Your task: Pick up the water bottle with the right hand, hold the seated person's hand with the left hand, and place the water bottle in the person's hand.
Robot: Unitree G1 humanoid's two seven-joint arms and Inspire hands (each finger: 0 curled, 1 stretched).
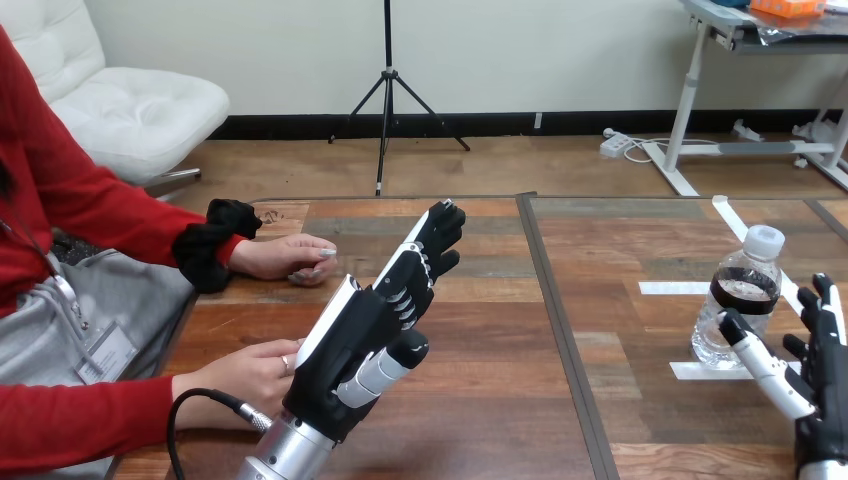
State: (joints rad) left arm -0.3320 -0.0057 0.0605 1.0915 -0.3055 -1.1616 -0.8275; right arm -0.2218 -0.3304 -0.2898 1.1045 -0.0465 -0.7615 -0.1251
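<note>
right hand (822, 395): fingers spread, empty | water bottle (742, 300): upright on the surface (480, 400), at this hand's 10 o'clock, just beside thumb, well apart from other arm | left hand (365, 325): fingers straight, empty | person's nearer hand (250, 372): at its 8 o'clock, just beside

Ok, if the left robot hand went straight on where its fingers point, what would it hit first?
Probably nothing: the left robot hand points across bare table; the person's far hand lies left of it.
</note>
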